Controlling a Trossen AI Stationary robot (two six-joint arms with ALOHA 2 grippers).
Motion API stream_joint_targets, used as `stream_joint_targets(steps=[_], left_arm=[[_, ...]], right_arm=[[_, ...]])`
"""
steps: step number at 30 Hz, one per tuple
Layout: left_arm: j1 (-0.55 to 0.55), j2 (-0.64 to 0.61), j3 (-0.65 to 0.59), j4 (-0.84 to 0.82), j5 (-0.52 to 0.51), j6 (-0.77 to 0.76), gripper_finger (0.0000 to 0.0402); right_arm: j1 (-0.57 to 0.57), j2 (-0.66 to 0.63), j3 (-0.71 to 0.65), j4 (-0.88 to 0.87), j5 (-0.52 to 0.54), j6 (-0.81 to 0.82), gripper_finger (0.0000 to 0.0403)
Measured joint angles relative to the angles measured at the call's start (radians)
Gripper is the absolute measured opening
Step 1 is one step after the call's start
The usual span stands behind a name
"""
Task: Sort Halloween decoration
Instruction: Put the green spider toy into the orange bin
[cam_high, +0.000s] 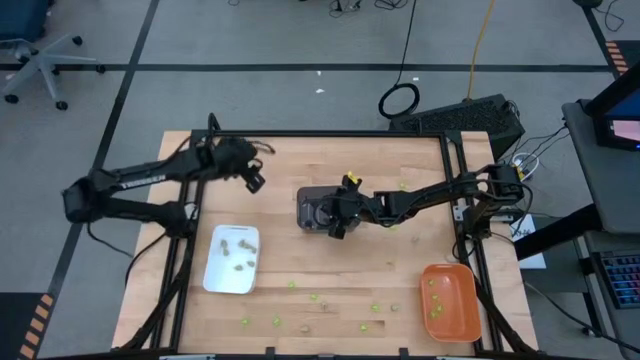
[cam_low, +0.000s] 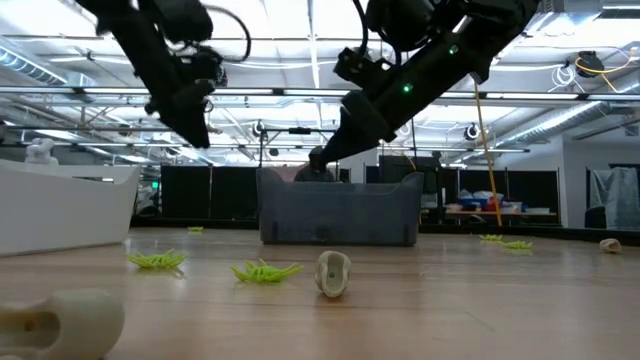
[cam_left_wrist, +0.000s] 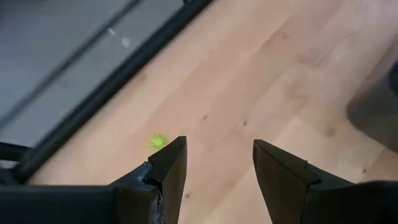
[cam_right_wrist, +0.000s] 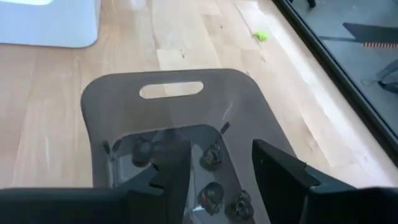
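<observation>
Sorting is partly done: dark trinkets (cam_right_wrist: 213, 194) lie in the grey tray (cam_right_wrist: 174, 109), tan ones in the white tray (cam_high: 232, 260), green in the orange tray (cam_high: 448, 302). Many green trinkets (cam_high: 322, 298) remain on the counter (cam_high: 300, 160). The right end effector (cam_right_wrist: 214, 177) hovers over the grey tray, fingers apart, empty; the left end effector (cam_left_wrist: 217, 165) moves, fingers apart, above the counter's far left.

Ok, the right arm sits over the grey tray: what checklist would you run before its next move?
1. Right gripper open, nothing between its fingers: ok.
2. Dark brown-black trinkets lie inside the dark grey rectangular tray: ok.
3. Left gripper open, over bare wooden table, away from the trays: ok.
4. Lime-green trinkets scattered on the table, unsorted: not ok.
5. Pale tan trinket on the table: not ok.
</observation>
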Motion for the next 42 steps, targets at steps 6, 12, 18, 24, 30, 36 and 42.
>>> stream_joint_targets(steps=[6, 12, 18, 24, 30, 36, 42], left_arm=[[0.212, 0.125, 0.000, 0.018, 0.223, 0.082, 0.0182], [0.306, 0.277, 0.000, 0.049, 0.244, 0.142, 0.0182], [0.324, 0.374, 0.000, 0.087, 0.234, 0.140, 0.0182], [0.323, 0.424, 0.000, 0.131, 0.187, 0.111, 0.0182], [0.324, 0.450, 0.000, 0.152, 0.135, 0.090, 0.0182], [0.324, 0.493, 0.000, 0.195, 0.126, 0.088, 0.0182], [0.324, 0.535, 0.000, 0.226, 0.094, 0.064, 0.0182]], right_arm=[[0.000, 0.004, 0.000, 0.015, 0.000, -0.019, 0.0155], [0.000, 0.005, 0.000, 0.015, -0.002, -0.018, 0.0155], [0.000, 0.005, 0.000, 0.015, -0.002, -0.017, 0.0155], [0.000, 0.005, 0.000, 0.015, -0.003, -0.018, 0.0155], [0.000, 0.006, 0.000, 0.015, -0.003, -0.018, 0.0155], [0.000, 0.006, 0.000, 0.022, -0.003, -0.018, 0.0155], [0.000, 0.006, 0.000, 0.022, -0.003, -0.016, 0.0155]])
